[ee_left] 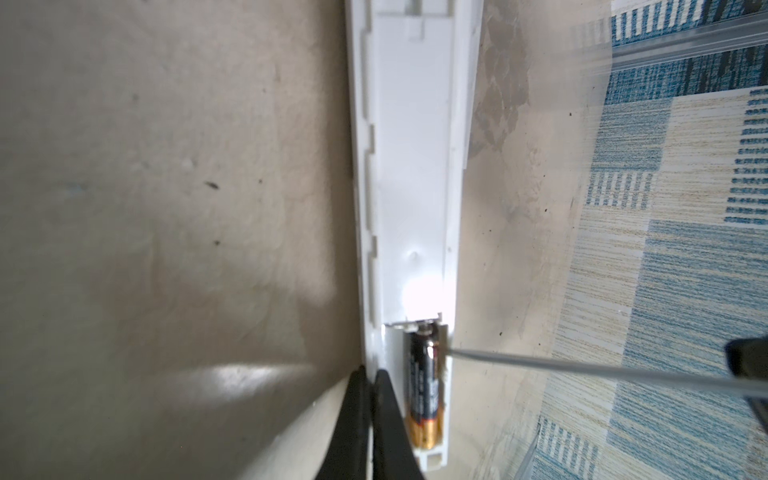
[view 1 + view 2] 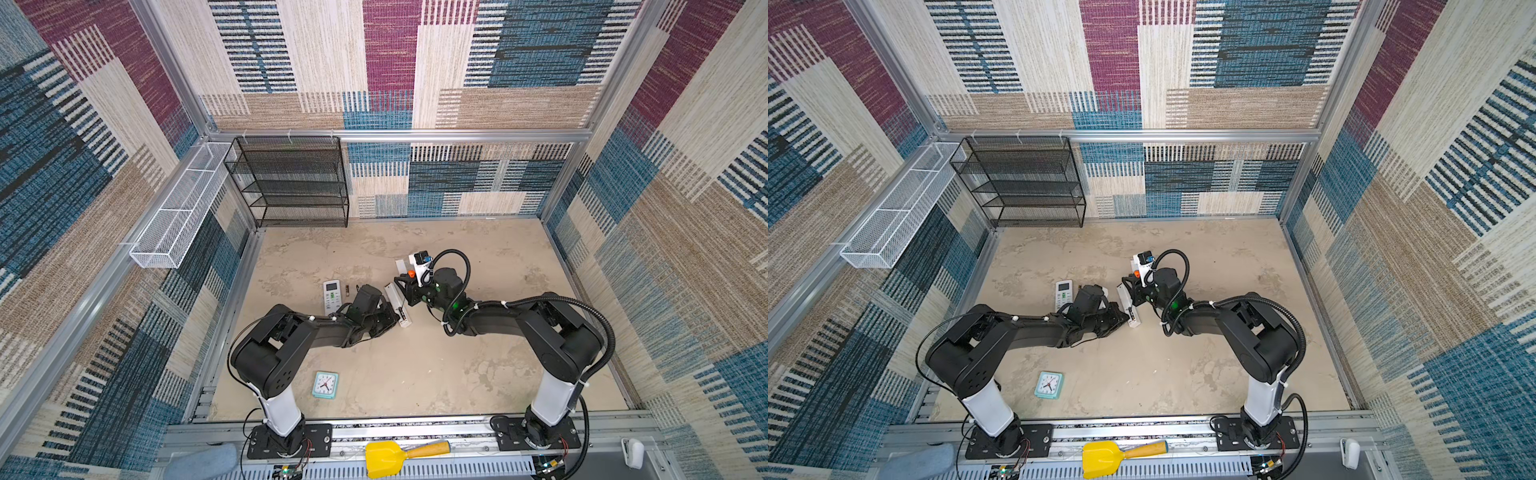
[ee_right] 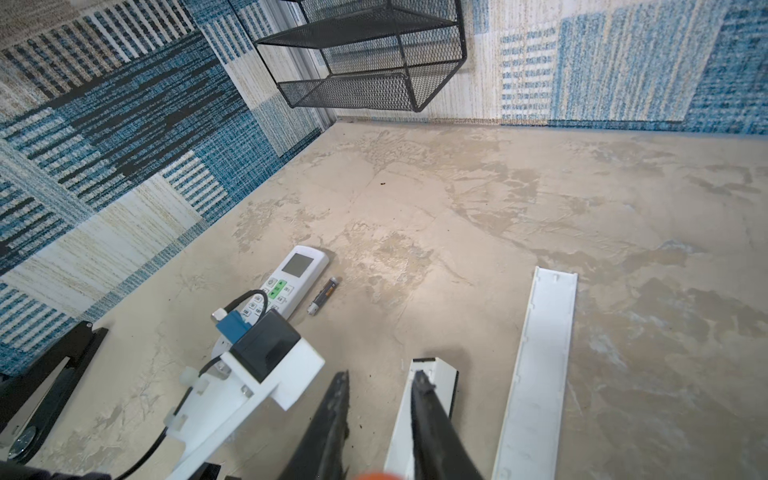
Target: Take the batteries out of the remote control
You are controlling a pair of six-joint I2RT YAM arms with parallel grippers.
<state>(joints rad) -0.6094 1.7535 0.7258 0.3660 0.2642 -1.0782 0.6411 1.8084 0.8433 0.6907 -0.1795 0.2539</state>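
We found the slim white remote point(image 1: 411, 166) lying back-up on the surface point(image 2: 478, 353), between the two arms, with its battery bay uncovered. One dark battery point(image 1: 423, 386) with a golden end sat lengthwise in that bay.

The left end effector point(image 1: 371, 370) was closed down to a thin slit. Its black fingers point(image 1: 388, 428) stood against the remote's side wall, right beside the bay. We could not tell whether the wall itself was pinched between them.

The right end effector point(image 3: 380, 388) held the orange-handled screwdriver point(image 1: 582, 365), its jaws narrow around the handle. The metal shaft reached across to the bay, and its tip touched the seated battery near the dark end.

A second battery point(image 3: 323, 296), dark with a golden band, lay loose on the surface. It was just beside the white air-conditioner remote point(image 3: 297, 276) and roughly parallel to it, well apart from the slim remote.

The long white cover point(image 3: 536, 374) lay flat on the surface near the slim remote's far end.

In both top views a small pale-blue clock point(image 2: 325, 384) lay face-up close to the left arm's base. A black mesh shelf point(image 2: 291, 183) hung on the back wall, and a white wire basket point(image 2: 178, 208) hung along the left wall.
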